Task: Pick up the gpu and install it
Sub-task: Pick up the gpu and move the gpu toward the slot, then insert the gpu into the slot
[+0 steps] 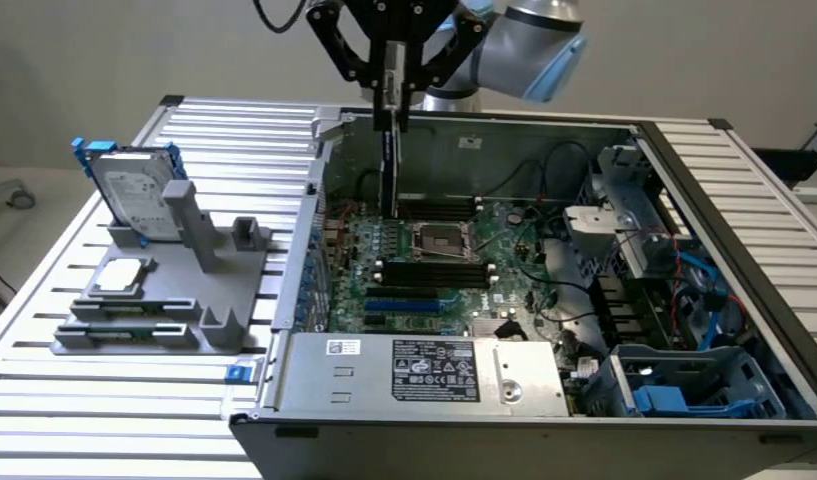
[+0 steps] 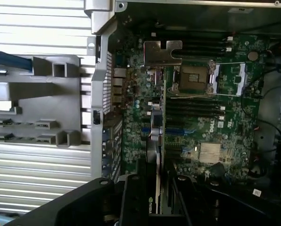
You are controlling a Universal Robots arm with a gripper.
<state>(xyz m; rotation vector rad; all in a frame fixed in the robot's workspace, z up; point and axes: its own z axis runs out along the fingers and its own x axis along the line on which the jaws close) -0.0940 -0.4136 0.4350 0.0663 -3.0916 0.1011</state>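
My gripper (image 1: 392,92) hangs over the back of the open computer case (image 1: 728,250), shut on the gpu (image 1: 392,165). I see the card edge-on, hanging upright and thin, with its lower end still well above the green motherboard (image 1: 428,262). In the wrist view the gpu (image 2: 158,136) runs away from the gripper (image 2: 157,200), and its silver end bracket (image 2: 162,51) is at the far end over the board. The blue and black expansion slots (image 1: 411,298) lie nearer the case front, apart from the card.
A grey fixture (image 1: 168,300) stands on the slatted table at the exterior view's left, holding a silver hard drive with blue frame (image 1: 131,192) and a small square processor chip (image 1: 121,277). The power supply (image 1: 422,370), cables (image 1: 568,290) and drive cage (image 1: 675,385) crowd the case.
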